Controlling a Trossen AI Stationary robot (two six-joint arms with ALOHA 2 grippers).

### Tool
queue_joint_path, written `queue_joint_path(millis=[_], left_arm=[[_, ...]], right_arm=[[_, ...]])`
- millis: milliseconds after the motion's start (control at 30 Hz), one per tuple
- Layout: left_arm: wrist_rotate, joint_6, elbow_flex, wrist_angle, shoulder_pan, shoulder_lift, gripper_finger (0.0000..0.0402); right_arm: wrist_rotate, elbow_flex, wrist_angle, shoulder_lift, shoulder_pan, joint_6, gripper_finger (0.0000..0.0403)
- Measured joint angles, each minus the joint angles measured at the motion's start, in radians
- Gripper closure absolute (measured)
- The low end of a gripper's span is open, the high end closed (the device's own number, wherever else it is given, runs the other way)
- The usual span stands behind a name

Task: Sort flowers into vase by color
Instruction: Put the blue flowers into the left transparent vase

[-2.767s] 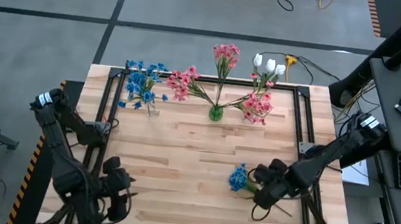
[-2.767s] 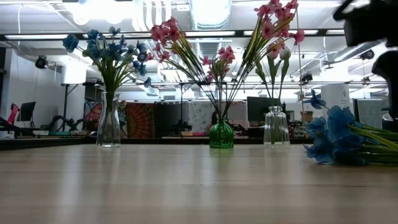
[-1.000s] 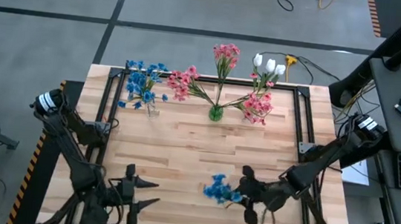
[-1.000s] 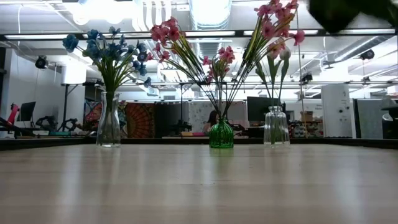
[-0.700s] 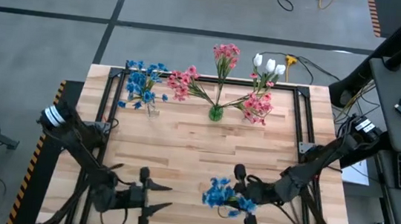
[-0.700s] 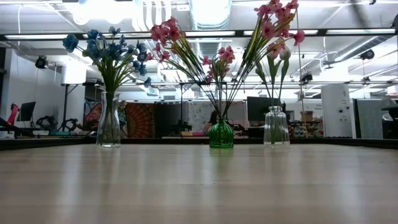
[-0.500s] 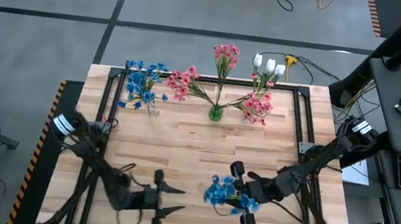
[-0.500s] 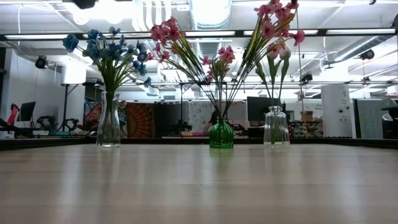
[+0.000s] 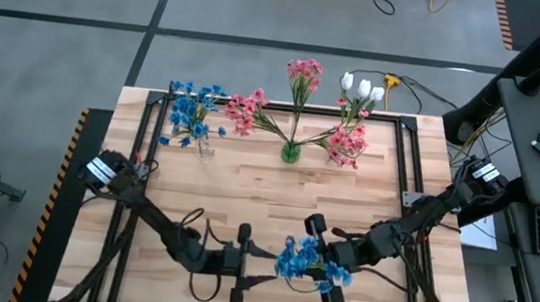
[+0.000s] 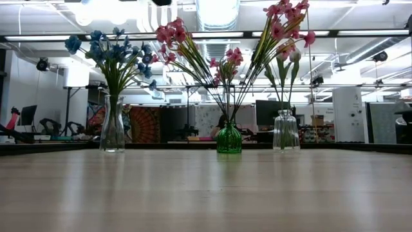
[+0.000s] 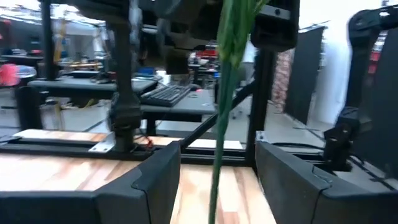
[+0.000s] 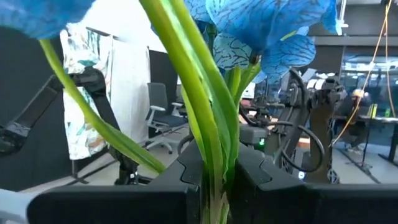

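Blue flowers (image 9: 298, 263) (stems upright, seemingly) in right tool (image 9: 327, 262).

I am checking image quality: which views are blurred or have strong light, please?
Right wrist view: the blue flowers fill the frame close up, the room behind soft. Left wrist view: the green stem looks smeared. Low view: bright ceiling lights glare above the vases. High view: evenly lit.

A blue sprig (image 9: 300, 263) is hanging above the table's near middle, stems pinched together. Blue (image 9: 189, 114), pink (image 9: 300, 102) and white flowers (image 9: 361, 88) are standing in vases at the far edge.
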Motion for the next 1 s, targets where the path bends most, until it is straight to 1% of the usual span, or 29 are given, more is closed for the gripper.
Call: queue_joint_path(millis=[100,500,600,667,767,1000], left_arm=[[0.067,-0.004,0.015,-0.014,0.019,0.000,0.0209],[0.071,0.017,0.055,-0.009,0.060,0.001,0.0209],[0.112,0.034,0.074,-0.025,0.066,0.001,0.0210],[0.117,0.053,0.088,-0.040,0.067,0.001,0.0211],[0.118,0.077,0.105,-0.042,0.067,0.001,0.0225],[0.111,0.109,0.122,-0.049,0.071,0.001,0.0280]], right_arm=[[0.000,0.012,0.000,0.000,0.000,-0.022,0.0367],[0.000,0.025,-0.022,0.000,-0.026,-0.036,0.0367],[0.001,0.025,-0.032,0.000,-0.032,-0.036,0.0367],[0.000,0.025,-0.033,0.000,-0.033,-0.036,0.0367],[0.000,0.025,-0.045,0.000,-0.032,-0.036,0.0367],[0.008,0.026,-0.111,0.000,-0.035,-0.018,0.0367]])
